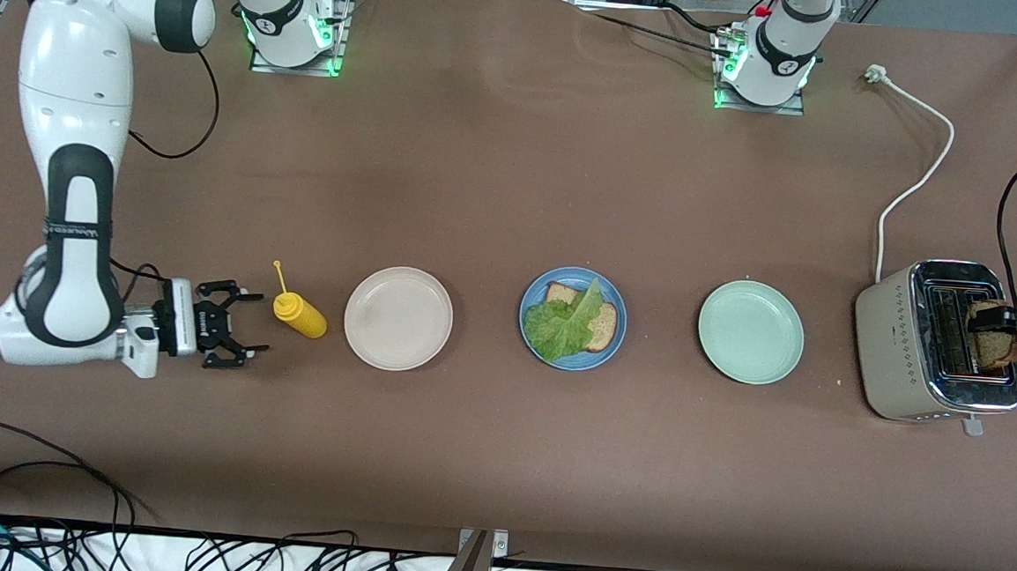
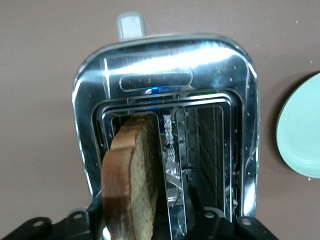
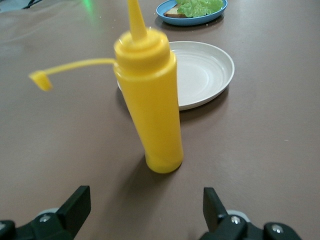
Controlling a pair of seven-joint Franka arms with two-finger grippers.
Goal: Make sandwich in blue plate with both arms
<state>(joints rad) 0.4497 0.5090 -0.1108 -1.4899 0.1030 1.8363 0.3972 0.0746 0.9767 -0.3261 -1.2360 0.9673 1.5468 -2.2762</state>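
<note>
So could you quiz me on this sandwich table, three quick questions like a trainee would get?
1. True or false: the lettuce lies on the mint-green plate.
2. What sits in the toaster slot, between the left end effector fingers?
3. The open right end effector is beside: A) the mustard bottle, B) the off-white plate, C) the toaster.

Key: 1 false, it lies on the blue plate; 2 a bread slice; 3 A.

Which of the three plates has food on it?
The blue plate, the middle one, holds bread and lettuce. The off-white plate and mint-green plate are bare.
</note>
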